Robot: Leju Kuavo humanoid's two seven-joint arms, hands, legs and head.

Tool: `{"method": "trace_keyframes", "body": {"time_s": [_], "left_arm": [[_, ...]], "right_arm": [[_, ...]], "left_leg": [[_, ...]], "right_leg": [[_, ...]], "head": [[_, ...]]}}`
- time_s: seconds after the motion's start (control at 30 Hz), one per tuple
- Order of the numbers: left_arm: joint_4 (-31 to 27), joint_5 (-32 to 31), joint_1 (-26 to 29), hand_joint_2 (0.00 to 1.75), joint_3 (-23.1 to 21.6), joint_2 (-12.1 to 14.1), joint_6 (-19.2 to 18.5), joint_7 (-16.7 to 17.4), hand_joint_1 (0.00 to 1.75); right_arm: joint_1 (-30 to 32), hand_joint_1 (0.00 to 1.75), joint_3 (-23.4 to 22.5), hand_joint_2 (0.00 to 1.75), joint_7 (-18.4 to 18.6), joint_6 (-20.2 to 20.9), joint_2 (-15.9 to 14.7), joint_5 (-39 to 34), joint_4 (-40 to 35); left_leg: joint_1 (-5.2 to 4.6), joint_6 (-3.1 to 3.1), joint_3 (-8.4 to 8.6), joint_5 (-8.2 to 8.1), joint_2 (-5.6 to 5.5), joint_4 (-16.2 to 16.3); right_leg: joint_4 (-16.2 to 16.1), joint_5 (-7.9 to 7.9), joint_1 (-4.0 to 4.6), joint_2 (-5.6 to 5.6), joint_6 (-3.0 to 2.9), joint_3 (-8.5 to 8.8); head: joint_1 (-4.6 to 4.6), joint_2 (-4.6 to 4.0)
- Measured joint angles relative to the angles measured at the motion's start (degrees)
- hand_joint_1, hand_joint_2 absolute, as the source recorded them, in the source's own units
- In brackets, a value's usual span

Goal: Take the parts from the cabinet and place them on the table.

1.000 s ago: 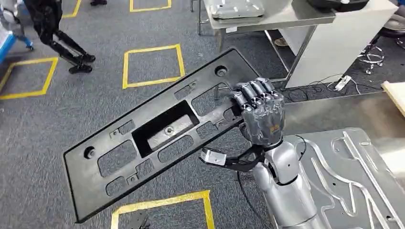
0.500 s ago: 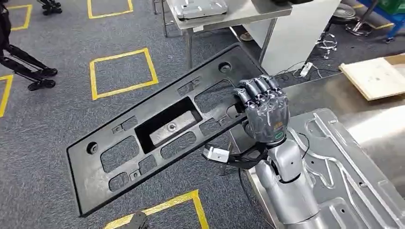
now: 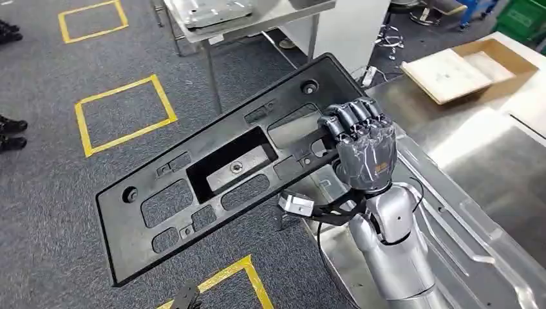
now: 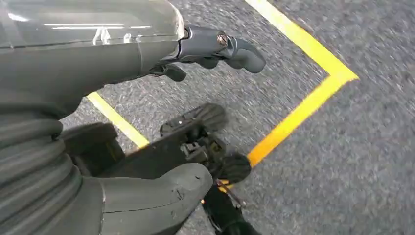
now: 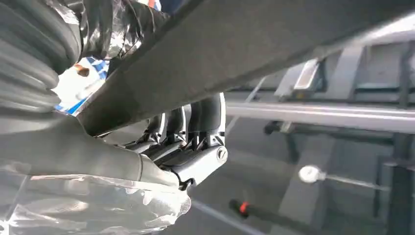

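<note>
The dark, jointed fingers point(image 3: 351, 122) of the right hand point(image 3: 360, 151) are pressed together and curled over the long edge of the black plastic panel point(image 3: 219, 170), gripping it near one end. In the right wrist view the same fingers point(image 5: 193, 122) hook around the thick matte rim of the panel point(image 5: 235, 44), with the dark thumb above it. The panel is a long flat rectangle with rounded corners, a raised border, several rectangular cut-outs, a deep window in the middle and a round hole near each end. It hangs tilted in the air, above the grey carpet point(image 3: 58, 187) and apart from the table.

The silver forearm point(image 3: 393, 251) is smooth and shiny, with a thin black cable along the wrist. Beside it lies the steel table point(image 3: 496, 161), brushed and reflective, and on it a pressed metal sheet point(image 3: 463, 238) with curved ribs. Yellow tape squares point(image 3: 122, 116) mark the carpet.

The left hand point(image 4: 161, 122) hangs over the carpet and a yellow tape line point(image 4: 298, 112). Its fingers seem loosely apart and hold nothing, though the view is blurred.
</note>
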Motion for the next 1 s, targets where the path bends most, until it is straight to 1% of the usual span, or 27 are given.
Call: {"method": "trace_keyframes", "body": {"time_s": [0.03,0.1,0.13,0.17,0.2,0.23,0.27,0.3,0.33,0.4,0.43,0.47,0.5,0.53,0.57,0.6,0.63,0.67,0.7,0.73,0.77,0.8,0.83,0.87,0.93,0.97,1.0], "left_arm": [[0.00,0.02,0.02,1.75,0.00,0.00,0.00,0.00,0.00],[0.00,-0.02,0.36,1.75,0.00,0.02,0.02,0.04,0.00],[0.00,0.00,0.49,1.75,0.00,0.02,0.02,0.11,0.00],[0.00,0.02,0.53,1.75,0.00,0.02,0.04,0.17,0.00],[0.00,0.02,0.49,1.75,-0.02,0.02,0.04,0.20,0.00],[0.00,0.02,0.39,1.75,-0.04,0.04,0.04,0.17,0.00],[0.00,0.02,0.29,1.75,-0.07,0.07,0.04,0.17,0.00],[0.00,0.02,0.27,1.75,-0.07,0.09,0.04,0.17,0.00],[0.00,0.02,0.26,1.75,-0.09,0.13,0.04,0.17,0.00],[0.00,0.02,0.27,1.75,-0.11,0.13,0.04,0.22,0.00],[0.00,0.02,0.29,1.75,-0.11,0.13,0.04,0.20,0.00],[0.00,0.02,0.23,1.75,-0.13,0.06,0.04,0.20,0.00],[-0.02,0.02,0.00,1.75,-0.20,-0.05,0.07,0.20,0.00],[-0.02,0.04,-0.12,1.75,-0.22,-0.07,0.07,0.15,0.00],[-0.02,0.04,-0.03,1.75,-0.28,-0.07,0.07,0.17,0.00],[-0.02,0.04,0.10,1.75,-0.35,-0.04,0.07,0.20,0.00],[-0.02,0.04,0.32,1.75,-0.35,0.00,0.09,0.20,0.00],[-0.02,0.09,0.41,1.75,-0.35,0.07,0.11,0.20,0.00],[-0.02,0.11,0.40,1.75,-0.35,0.07,0.11,0.20,0.00],[-0.02,0.11,0.32,1.75,-0.39,0.07,0.09,0.20,0.00],[-0.02,0.11,0.21,1.75,-0.46,0.07,0.09,0.20,0.00],[-0.02,0.13,0.13,1.75,-0.50,0.07,0.09,0.20,0.00],[-0.02,0.15,0.11,1.75,-0.50,0.07,0.11,0.17,0.00],[-0.02,0.15,0.08,1.75,-0.50,0.07,0.09,0.17,0.00],[-0.02,0.13,0.08,1.75,-0.52,0.07,0.09,-0.02,0.00],[-0.02,0.11,-0.01,1.75,-0.57,0.07,0.02,-0.35,0.00],[-0.02,0.09,-0.12,1.75,-0.61,0.09,-0.11,-0.74,0.00]], "right_arm": [[-0.16,1.75,0.00,1.75,0.02,0.02,0.00,0.02,0.02],[-0.05,1.75,0.00,1.75,0.00,0.02,0.02,0.02,0.04],[0.02,1.75,0.00,1.75,0.00,0.02,0.00,0.07,0.04],[0.07,1.75,0.00,1.75,-0.02,0.02,0.00,0.13,0.07],[0.08,1.75,0.00,1.75,-0.02,0.02,0.00,0.13,0.07],[0.06,1.75,0.00,1.75,-0.04,0.02,0.02,0.13,0.04],[0.02,1.75,0.00,1.75,-0.04,0.02,0.00,0.13,0.04],[0.04,1.75,0.00,1.75,-0.04,0.02,0.00,0.13,0.04],[-0.12,1.75,0.00,1.75,-0.04,0.04,0.00,0.15,0.04],[0.00,1.75,0.00,1.75,-0.09,0.04,0.02,0.17,0.02],[0.06,1.75,-0.02,1.75,-0.07,0.02,0.00,0.20,0.02],[0.00,1.75,-0.04,1.75,-0.09,0.02,0.00,0.20,0.02],[0.18,1.75,-0.04,1.75,-0.13,0.02,0.00,0.20,0.00],[0.02,1.75,-0.11,1.75,-0.13,0.02,-0.04,0.20,-0.09],[-0.07,1.75,-0.11,1.75,-0.13,0.02,-0.02,0.20,-0.13],[-0.02,1.75,-0.11,1.75,-0.13,0.02,-0.02,0.20,-0.11],[0.09,1.75,-0.11,1.75,-0.13,0.02,-0.04,0.20,-0.11],[0.15,1.75,-0.11,1.75,-0.13,0.02,-0.07,0.20,-0.09],[0.17,1.75,-0.11,1.75,-0.13,0.02,-0.07,0.20,-0.09],[0.17,1.75,-0.11,1.75,-0.20,0.02,-0.07,0.20,-0.09],[0.11,1.75,-0.11,1.75,-0.20,0.02,-0.07,0.15,-0.13],[0.00,1.75,-0.13,1.75,-0.26,0.02,-0.07,0.11,-0.20],[-0.14,1.75,-0.13,1.75,-0.31,0.02,-0.07,0.11,-0.26],[-0.25,1.75,-0.13,1.75,-0.35,0.02,-0.04,0.09,-0.33],[-0.22,1.75,-0.18,1.75,-0.35,0.02,-0.09,-0.04,-0.35],[-0.21,1.75,-0.17,1.75,-0.42,0.02,-0.09,-0.04,-0.46],[-0.12,1.75,-0.17,1.75,-0.48,0.02,-0.09,-0.04,-0.55]], "left_leg": [[0.16,-0.07,-1.41,-2.32,-1.57,3.51],[0.15,-0.38,-5.58,-6.42,-2.61,12.79],[0.15,-0.45,-7.04,-7.02,-2.69,15.73],[0.15,-0.40,-7.34,-6.15,-2.69,15.94],[0.16,-0.29,-6.42,-4.11,-2.77,13.62],[0.16,-0.14,-4.56,-1.44,-2.95,9.38],[0.24,0.07,-2.14,1.39,-3.85,4.02],[0.46,0.41,-0.71,1.95,-6.60,0.32],[0.58,0.41,-0.19,1.51,-7.85,-0.68],[0.22,0.64,-0.33,1.56,-6.98,-0.45],[0.12,0.93,-0.28,1.74,-6.41,-0.54],[0.69,1.56,-0.13,2.20,-5.76,-1.29],[0.78,2.00,0.11,2.56,-4.87,-1.77],[0.70,2.39,0.14,2.72,-4.24,-2.03],[0.53,2.53,0.07,2.71,-3.52,-2.02],[0.43,2.54,0.03,2.70,-2.81,-1.98],[0.37,2.60,-0.05,2.66,-1.87,-1.95],[0.37,2.60,-0.13,2.62,-1.08,-1.84],[0.37,2.56,-0.23,2.54,-0.34,-1.69],[0.37,2.49,-0.23,2.40,0.31,-1.55],[0.38,2.41,-0.15,2.19,0.91,-1.38],[0.30,2.15,0.01,2.00,1.42,-1.24],[-0.13,1.84,0.03,1.80,1.83,-1.08],[-0.31,1.55,0.05,1.69,2.33,-1.04],[-0.37,1.05,0.38,1.69,3.70,-1.28],[-0.41,0.62,0.61,1.52,4.46,-1.29],[-0.17,0.20,0.38,0.74,3.48,-0.82]], "right_leg": [[0.03,0.12,-0.03,0.39,-0.25,-0.09],[0.12,0.14,0.11,1.83,-0.37,-0.18],[0.27,0.14,0.17,2.55,-0.37,-0.30],[0.46,0.13,0.18,3.38,-0.37,-0.38],[0.62,0.12,0.18,4.12,-0.36,-0.42],[0.75,0.09,0.16,4.92,-0.32,-0.42],[0.91,0.04,0.15,5.70,-0.22,-0.42],[1.09,-0.02,0.01,6.22,-0.09,-0.57],[1.40,0.09,0.27,7.02,0.33,-1.04],[1.13,0.59,-0.18,8.06,1.14,-1.56],[0.82,0.88,-0.34,8.68,1.59,-1.59],[0.72,1.08,0.15,9.25,2.04,-1.71],[1.54,0.28,0.05,7.10,1.97,-1.95],[3.92,-1.60,0.31,4.06,2.08,-2.96],[8.11,-3.95,0.24,2.57,2.23,-4.86],[12.30,-5.86,0.13,1.90,2.39,-6.76],[16.18,-7.24,0.02,1.57,2.52,-8.56],[17.49,-7.18,-0.01,1.41,2.59,-9.15],[16.28,-5.91,-0.06,1.24,2.66,-8.47],[12.89,-3.78,-0.08,0.91,2.62,-6.60],[7.75,-1.30,-0.04,0.00,2.46,-3.64],[3.12,0.35,0.17,-2.14,2.11,-0.90],[1.07,-0.74,0.97,-4.96,1.71,-0.02],[0.92,-0.38,1.12,-3.92,1.21,-0.29],[0.98,-0.35,1.28,-2.54,0.91,-0.65],[0.55,-0.03,0.94,-1.65,0.38,-0.57],[0.14,0.24,0.50,-1.16,0.08,-0.23]], "head": [[-0.09,0.00],[-0.04,0.00],[-0.04,0.00],[-0.04,0.00],[-0.04,0.00],[-0.04,0.00],[-0.04,0.00],[-0.02,0.00],[-0.02,0.00],[-0.04,0.00],[-0.04,0.00],[-0.02,0.00],[-0.04,0.00],[0.35,0.00],[0.28,0.00],[0.26,0.00],[0.28,0.00],[0.26,0.00],[0.28,0.00],[0.28,0.00],[0.28,0.00],[0.28,0.00],[0.28,0.00],[0.22,0.00],[0.22,0.00],[0.24,0.00],[0.22,0.00]]}}
